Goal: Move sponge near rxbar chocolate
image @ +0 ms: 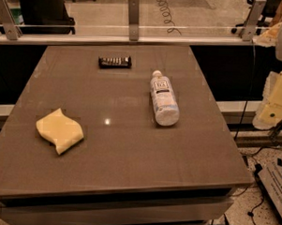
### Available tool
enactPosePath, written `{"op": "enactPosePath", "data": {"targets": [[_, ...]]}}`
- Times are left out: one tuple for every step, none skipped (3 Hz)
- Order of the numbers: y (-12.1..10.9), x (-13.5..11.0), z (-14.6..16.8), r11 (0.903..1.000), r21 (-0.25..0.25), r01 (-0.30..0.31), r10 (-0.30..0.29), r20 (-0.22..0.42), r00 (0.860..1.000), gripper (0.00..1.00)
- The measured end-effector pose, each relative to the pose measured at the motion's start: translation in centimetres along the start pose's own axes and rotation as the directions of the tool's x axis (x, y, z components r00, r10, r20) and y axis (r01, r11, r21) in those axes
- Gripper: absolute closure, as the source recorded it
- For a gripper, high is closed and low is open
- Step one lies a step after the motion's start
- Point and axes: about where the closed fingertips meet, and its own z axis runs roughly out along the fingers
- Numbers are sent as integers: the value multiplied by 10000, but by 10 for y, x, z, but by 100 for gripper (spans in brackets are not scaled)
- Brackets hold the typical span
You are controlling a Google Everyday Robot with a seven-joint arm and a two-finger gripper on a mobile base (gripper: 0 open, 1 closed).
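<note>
Lying on the near-left part of the table (129, 170), sponge (59, 129) is well apart from rxbar chocolate (115, 61) near the far edge, bottle (163, 99) on its side right of centre, gripper (274, 107) beyond the table's right side, cannot tell how wide.

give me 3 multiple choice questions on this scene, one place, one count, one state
1. Where on the table is the sponge? A near left B far right C centre
2. How many things lie on the table? A two B three C four
3. How is the bottle? A upright B on its side C standing on its cap
Answers: 1 A, it sits near left. 2 B, sponge, rxbar chocolate, bottle. 3 B, it lies flat, cap away; the gripper is off the table's right side.
</note>
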Motion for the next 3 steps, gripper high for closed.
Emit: {"op": "enactPosePath", "data": {"targets": [[-2,-1,-3,9999,92,60,-60,6,10000,0],[13,-40,6,9930,-291,1149,-1126,712,9911,0],[45,-94,12,9657,-457,2555,-2447,1679,9549,0]]}}
